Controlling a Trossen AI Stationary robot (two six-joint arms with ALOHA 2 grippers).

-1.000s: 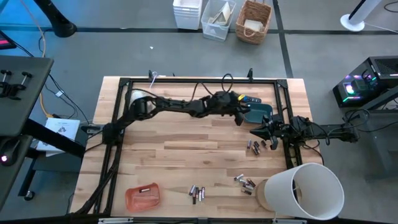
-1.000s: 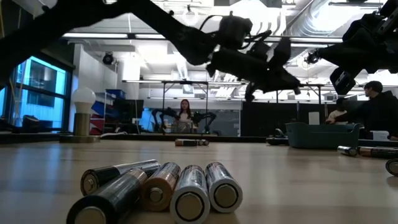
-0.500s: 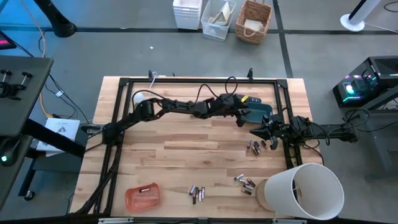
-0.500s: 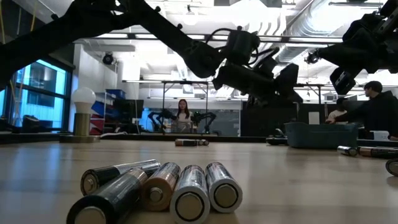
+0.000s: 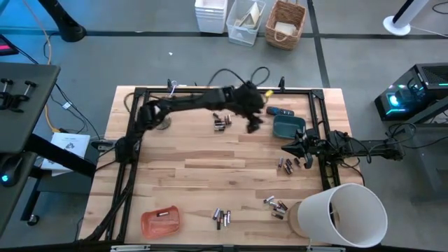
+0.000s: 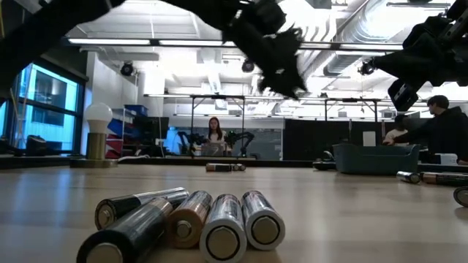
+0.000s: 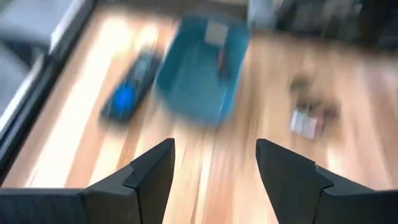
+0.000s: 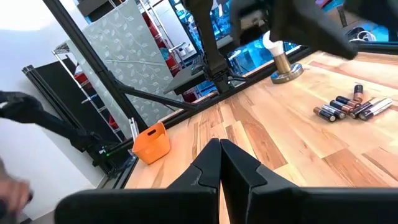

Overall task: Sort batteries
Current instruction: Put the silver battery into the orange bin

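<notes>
Hovering half open and empty near the teal bin (image 5: 288, 127), the left gripper (image 5: 253, 126) sits beside batteries (image 5: 222, 122) at the table's (image 5: 189, 175) far edge, while the right gripper (image 5: 288, 148), fingers closed together, waits near more cells (image 5: 287, 165).

Free room: broad bare centre of the wooden bench (image 5: 203, 178), between the left arm and the near-edge items.

Obstacles:
- teal plastic tray (image 5: 288, 127), far right
- dark blue remote-like bar (image 5: 281, 111), beside it
- scattered small cylindrical batteries (image 5: 222, 122)
- tall white paper cylinder (image 5: 341, 215), near right corner
- orange plastic dish (image 5: 160, 220), near left
- black frame rails (image 5: 210, 90) along the edges
</notes>
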